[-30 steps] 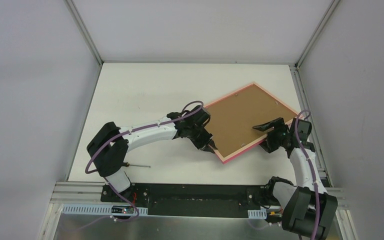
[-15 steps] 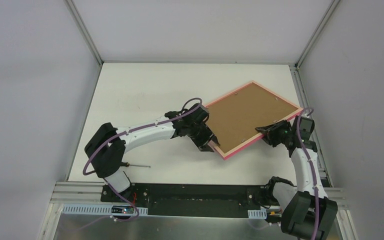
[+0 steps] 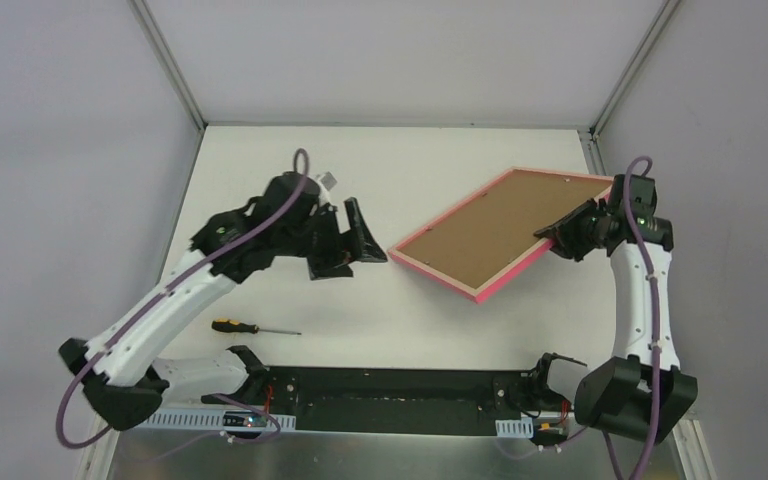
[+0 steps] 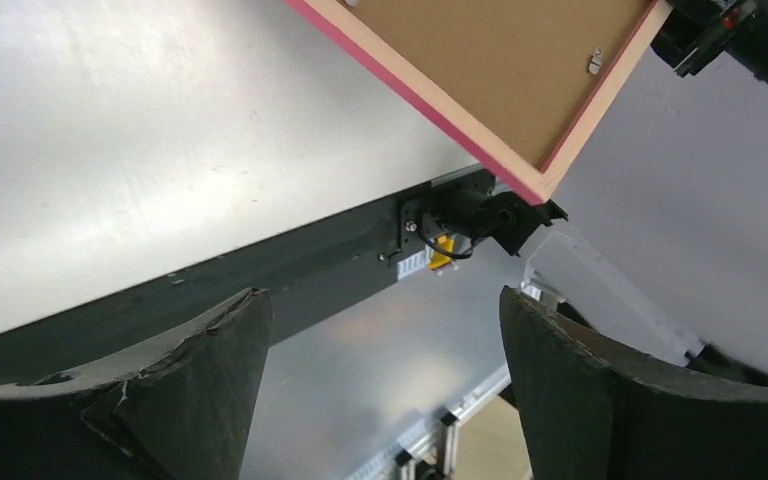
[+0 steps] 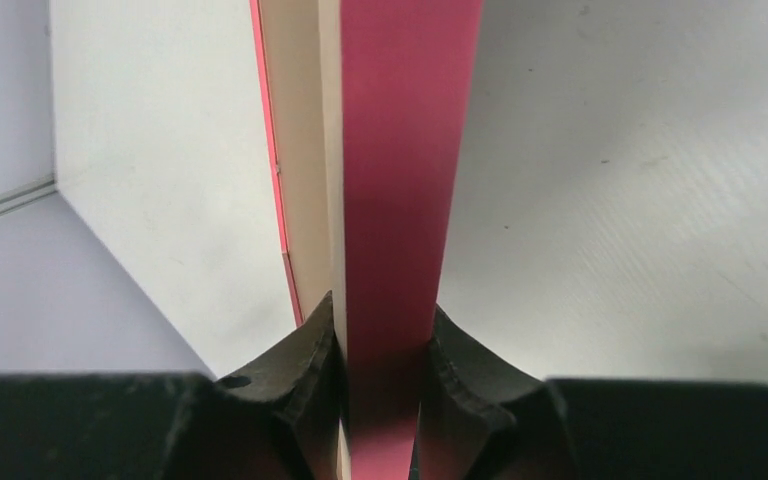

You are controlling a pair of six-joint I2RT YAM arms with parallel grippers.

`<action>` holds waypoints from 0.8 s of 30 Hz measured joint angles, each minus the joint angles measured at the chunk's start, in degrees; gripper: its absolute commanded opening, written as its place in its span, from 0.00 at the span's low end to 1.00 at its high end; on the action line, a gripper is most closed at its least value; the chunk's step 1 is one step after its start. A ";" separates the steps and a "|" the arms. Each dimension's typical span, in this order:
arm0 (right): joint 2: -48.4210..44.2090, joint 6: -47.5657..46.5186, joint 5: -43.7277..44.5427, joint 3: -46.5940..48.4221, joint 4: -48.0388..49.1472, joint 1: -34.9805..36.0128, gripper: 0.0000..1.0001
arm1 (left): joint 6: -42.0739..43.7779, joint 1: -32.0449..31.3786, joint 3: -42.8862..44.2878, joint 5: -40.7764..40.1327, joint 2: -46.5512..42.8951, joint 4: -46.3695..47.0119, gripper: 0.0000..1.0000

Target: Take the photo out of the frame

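Table [image 3: 280, 170] under the frame [image 3: 437, 274], which is tilted up off it, back side up. The photo [image 3: 490, 228] sits inside and shows only brown backing. My right gripper [image 3: 560, 232] is clenched on the frame's right edge to hold it raised. My left gripper [image 3: 355, 238] is left of the frame, apart from it, spread and empty, drawing back after letting go of the frame. Screwdriver [image 3: 250, 327] lies well left of the frame.

Frame [image 3: 435, 273]: bright pink, cream inner edge. Photo [image 3: 495, 230]: plain brown back only. Screwdriver [image 3: 228, 325]: handle yellow, perhaps black-tipped. Table [image 3: 260, 180]: white.
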 measured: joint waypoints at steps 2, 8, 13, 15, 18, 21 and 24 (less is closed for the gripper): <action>2.91 -1.90 2.08 6.08 -5.14 0.26 0.00 | 4.20 1.62 2.36 -1.86 -4.59 -4.79 0.83; 11.04 -5.86 8.09 21.35 -17.14 1.53 0.00 | 11.96 2.14 5.05 -4.50 -11.56 -15.39 0.82; 15.08 -7.41 15.19 30.34 -23.54 5.62 0.00 | 16.74 2.14 6.05 -6.19 -9.86 -21.00 0.81; 15.80 -7.98 19.17 32.48 -24.76 8.35 0.00 | 18.75 2.14 7.54 -6.47 -7.82 -22.23 0.81; 16.68 -9.27 24.87 35.04 -25.20 11.96 0.00 | 20.87 2.14 9.49 -6.49 -5.16 -22.84 0.82; 17.46 -11.80 30.32 37.22 -24.74 14.73 0.00 | 22.38 2.16 11.28 -6.49 -3.15 -23.50 0.81; 18.25 -15.17 34.62 39.04 -24.20 16.59 0.00 | 23.56 2.16 12.66 -6.47 -1.60 -24.22 0.81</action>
